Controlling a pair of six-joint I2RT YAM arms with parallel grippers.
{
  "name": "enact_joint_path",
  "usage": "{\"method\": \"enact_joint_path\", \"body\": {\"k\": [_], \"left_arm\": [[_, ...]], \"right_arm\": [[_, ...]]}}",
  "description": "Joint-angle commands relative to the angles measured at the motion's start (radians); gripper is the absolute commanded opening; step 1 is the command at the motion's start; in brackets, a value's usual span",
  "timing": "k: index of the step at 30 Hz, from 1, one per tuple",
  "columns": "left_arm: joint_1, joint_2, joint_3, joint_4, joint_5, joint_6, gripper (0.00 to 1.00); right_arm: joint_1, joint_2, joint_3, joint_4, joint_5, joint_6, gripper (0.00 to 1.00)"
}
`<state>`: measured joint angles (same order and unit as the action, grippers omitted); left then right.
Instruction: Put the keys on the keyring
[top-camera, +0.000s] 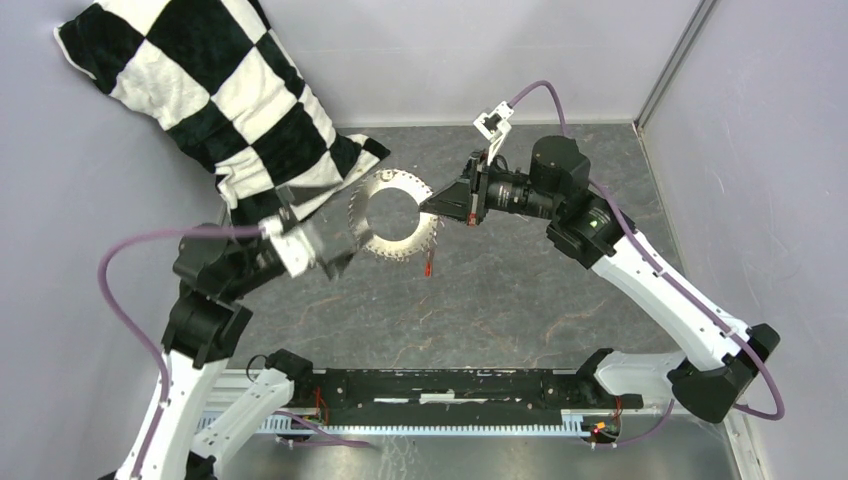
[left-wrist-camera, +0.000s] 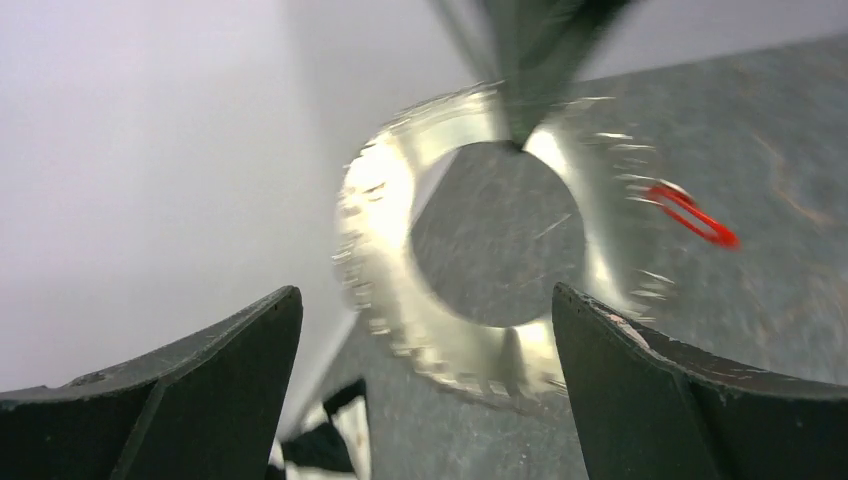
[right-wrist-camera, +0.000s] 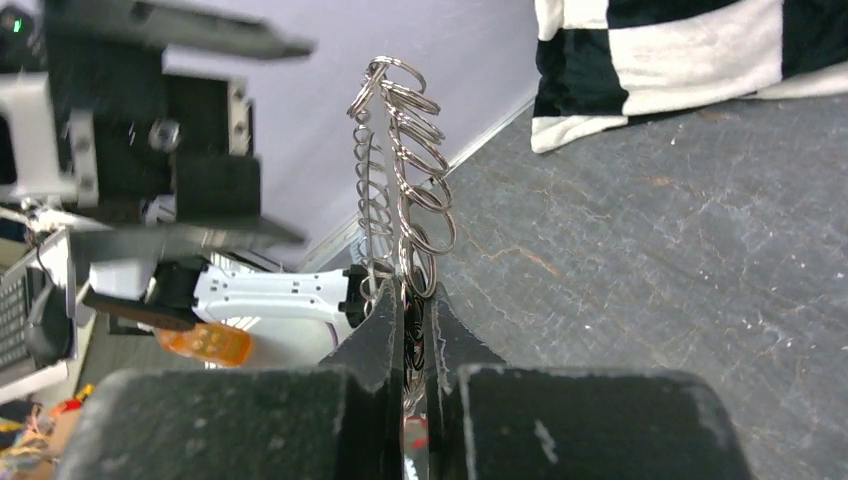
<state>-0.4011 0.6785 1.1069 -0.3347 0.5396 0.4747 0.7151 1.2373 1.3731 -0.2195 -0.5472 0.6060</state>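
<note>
Top external — keyring (top-camera: 383, 188) over grey mottled table (top-camera: 520, 300), pale walls (top-camera: 450, 50), checkered pillow (top-camera: 220, 80).

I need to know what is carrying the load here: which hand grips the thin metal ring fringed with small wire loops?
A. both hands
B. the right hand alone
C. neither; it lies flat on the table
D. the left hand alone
B: the right hand is pinched shut on the thin metal ring fringed with small wire loops, while the left hand has its fingers spread wide, not closed on it.
</note>
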Motion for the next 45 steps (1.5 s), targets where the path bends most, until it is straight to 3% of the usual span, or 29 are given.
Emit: {"method": "enact_joint_path", "body": {"k": [1, 8, 13, 20, 22, 26, 32, 38, 41, 43, 45], "left_arm": [[0.0, -0.059, -0.087, -0.153, 0.389, 0.417, 1.0], [-0.003, -0.06, -0.137, -0.306, 0.433, 0.978, 1.0], [-0.004, -0.137, -0.287, -0.281, 0.435, 1.416, 1.0], [-0.002, -0.199, -0.454, -0.225, 0.375, 1.687, 1.0], [-0.003, -0.204, -0.513, -0.141, 0.359, 1.716, 1.0], [-0.009, -0.198, -0.679, 0.33, 0.337, 1.668, 1.0], [-0.054, -0.129, -0.709, 0.589, 0.324, 1.662, 0.99], [-0.085, -0.147, -0.719, 0.63, 0.394, 1.701, 0.99], [-0.092, -0.134, -0.702, 0.57, 0.351, 1.732, 0.99], [-0.095, -0.114, -0.688, 0.569, 0.317, 1.729, 0.96], [-0.099, -0.086, -0.665, 0.558, 0.277, 1.729, 0.86]], "right_arm": [[-0.006, -0.004, -0.027, 0.121, 0.074, 0.142, 0.01], [-0.025, -0.026, -0.175, 0.228, 0.197, 0.304, 0.0], [-0.041, -0.025, -0.305, 0.386, 0.223, 0.486, 0.01], [-0.044, -0.003, -0.366, 0.505, 0.214, 0.625, 0.01], [-0.044, -0.002, -0.387, 0.531, 0.202, 0.656, 0.0], [-0.042, -0.02, -0.423, 0.535, 0.199, 0.676, 0.0], [-0.04, -0.028, -0.444, 0.55, 0.2, 0.693, 0.01], [-0.041, -0.039, -0.475, 0.587, 0.212, 0.721, 0.0], [-0.039, -0.03, -0.468, 0.604, 0.198, 0.73, 0.0], [-0.035, -0.031, -0.467, 0.602, 0.201, 0.732, 0.0], [-0.031, -0.032, -0.472, 0.602, 0.199, 0.733, 0.01]]}}
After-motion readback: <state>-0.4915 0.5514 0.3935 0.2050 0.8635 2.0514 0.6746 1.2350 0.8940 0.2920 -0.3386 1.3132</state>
